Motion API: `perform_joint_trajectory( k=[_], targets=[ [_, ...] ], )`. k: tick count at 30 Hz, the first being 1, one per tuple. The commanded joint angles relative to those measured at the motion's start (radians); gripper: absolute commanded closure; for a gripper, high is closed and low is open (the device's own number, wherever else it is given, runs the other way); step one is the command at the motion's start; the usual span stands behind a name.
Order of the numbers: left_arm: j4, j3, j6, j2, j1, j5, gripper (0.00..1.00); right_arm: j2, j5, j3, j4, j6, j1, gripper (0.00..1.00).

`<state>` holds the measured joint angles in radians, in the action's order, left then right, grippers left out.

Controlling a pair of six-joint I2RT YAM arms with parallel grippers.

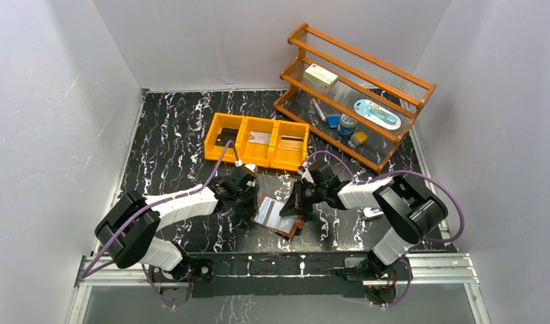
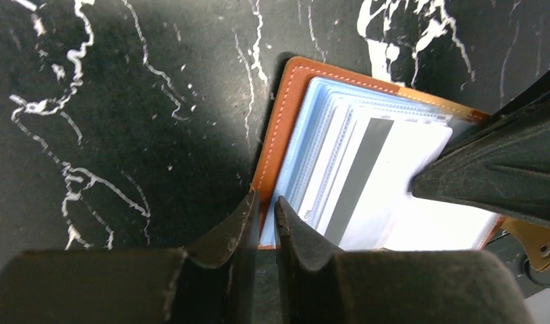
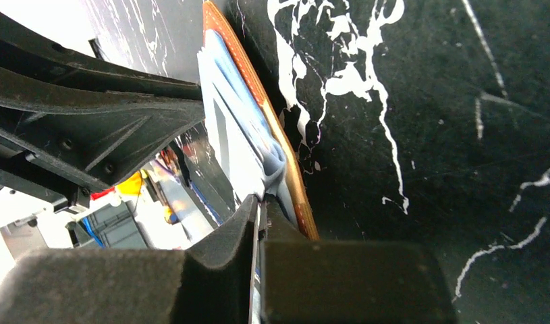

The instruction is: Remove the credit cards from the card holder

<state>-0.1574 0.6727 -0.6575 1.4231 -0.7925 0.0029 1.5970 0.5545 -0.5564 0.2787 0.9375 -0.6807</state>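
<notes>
While my left gripper (image 2: pixel 265 202) pinches the card holder (image 2: pixel 292 88) edge mid-table, nearly shut, my right gripper (image 3: pixel 260 206) is clamped on its sleeve side. Imo pull slow n flat so the credit card (image 2: pixel 393 169) slides w/o buckling.

Both arms reach inward and low. Left gripper (image 2: pixel 264 206) and right gripper (image 3: pixel 258 212) each pinched on the card holder (image 2: pixel 292 88), fingers nearly touching.

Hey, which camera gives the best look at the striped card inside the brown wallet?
Left wrist: the striped card lies face-on in the open card holder, with its grey stripe plain to see. Top external shows it only as a small pale patch; right wrist sees it nearly edge-on.
</notes>
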Motion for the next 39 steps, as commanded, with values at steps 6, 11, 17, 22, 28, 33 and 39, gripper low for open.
perform_joint_trajectory(
  k=[6, 11, 17, 22, 28, 33, 39],
  targets=[
    [-0.109, 0.025, 0.031, -0.183, 0.000, -0.016, 0.65, 0.111, 0.099, -0.151, -0.110, -0.183, -0.022, 1.00],
    [-0.087, 0.022, 0.050, -0.202, -0.001, 0.036, 0.57, 0.184, 0.099, -0.244, -0.170, -0.250, -0.059, 1.00],
    [-0.041, -0.020, 0.061, -0.136, -0.001, 0.115, 0.56, 0.220, 0.100, -0.282, -0.179, -0.257, -0.060, 1.00],
    [-0.001, -0.054, 0.041, -0.063, -0.001, 0.156, 0.57, 0.203, 0.092, -0.270, -0.179, -0.255, -0.061, 1.00],
    [-0.013, -0.078, 0.022, -0.002, -0.002, 0.126, 0.62, 0.173, 0.058, -0.243, -0.157, -0.203, -0.060, 1.00],
    [-0.013, -0.119, -0.005, -0.013, -0.002, 0.106, 0.65, 0.126, 0.034, -0.228, -0.174, -0.186, -0.056, 0.99],
    [-0.013, -0.136, -0.005, 0.006, -0.002, 0.087, 0.66, 0.060, 0.014, -0.187, -0.187, -0.161, -0.038, 0.99]
  ],
)
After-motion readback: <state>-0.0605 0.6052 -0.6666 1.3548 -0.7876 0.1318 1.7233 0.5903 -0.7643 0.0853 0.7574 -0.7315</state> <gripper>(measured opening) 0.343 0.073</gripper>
